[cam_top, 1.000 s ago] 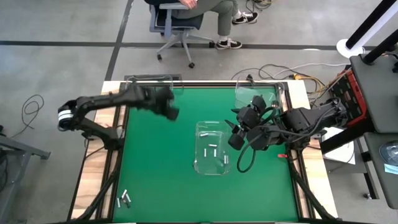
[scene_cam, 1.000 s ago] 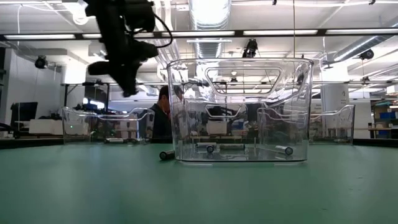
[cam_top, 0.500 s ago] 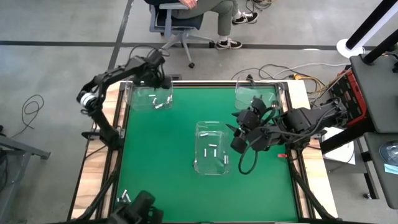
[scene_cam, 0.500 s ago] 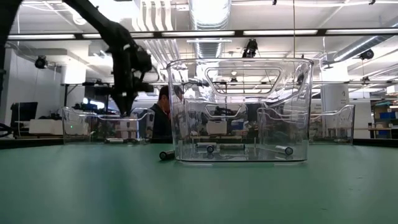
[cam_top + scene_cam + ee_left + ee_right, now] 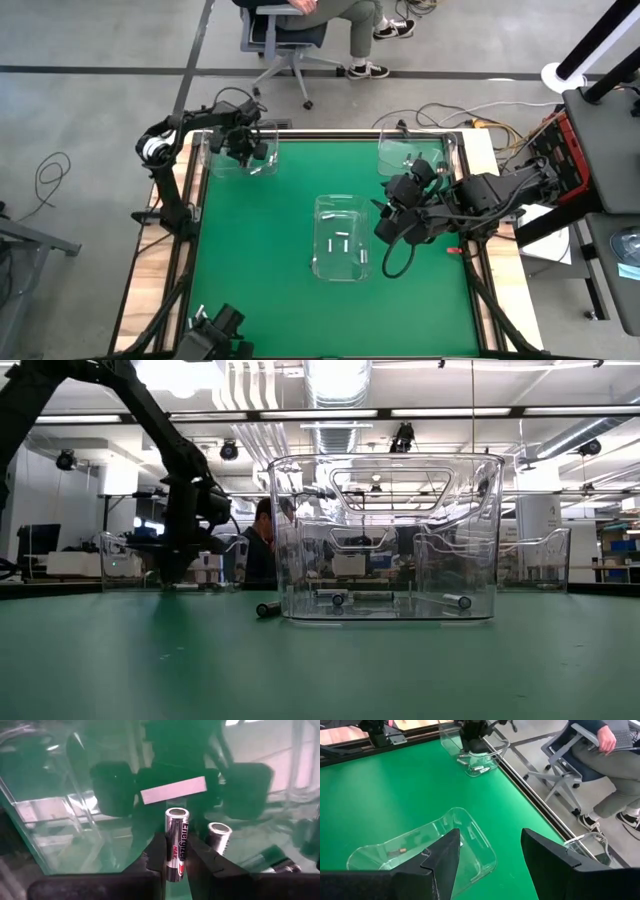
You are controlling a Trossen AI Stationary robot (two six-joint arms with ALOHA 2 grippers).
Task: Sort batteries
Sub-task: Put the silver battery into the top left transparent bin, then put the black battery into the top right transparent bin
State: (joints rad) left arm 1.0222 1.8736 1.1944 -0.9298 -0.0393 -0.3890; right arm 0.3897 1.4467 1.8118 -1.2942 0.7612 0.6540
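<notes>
Green felt covers the table (image 5: 260,250), and three clear bins sit on it: one at the far left corner (image 5: 240,152), one at the far right (image 5: 410,155) and one in the middle (image 5: 340,238). Behind the table a person (image 5: 330,15) sits on a wheeled chair (image 5: 285,50).

Left gripper (image 5: 245,148) reaches down into the far-left bin; its jaws are nearly closed, pinching one battery (image 5: 176,851) upright between the fingers (image 5: 155,855). A second battery (image 5: 218,836) lies just beside it on the bin floor, and the right wrist view shows a few small cylinders (image 5: 476,768) in that bin.

Right gripper (image 5: 392,222) hangs just beside the middle bin's right wall, its jaws spread wide with nothing between them.

At least four batteries (image 5: 340,245) lie in the middle bin. One more (image 5: 267,609) rests on the felt just outside that bin's wall. At least one small piece lies in the far-right bin, too small to identify.
</notes>
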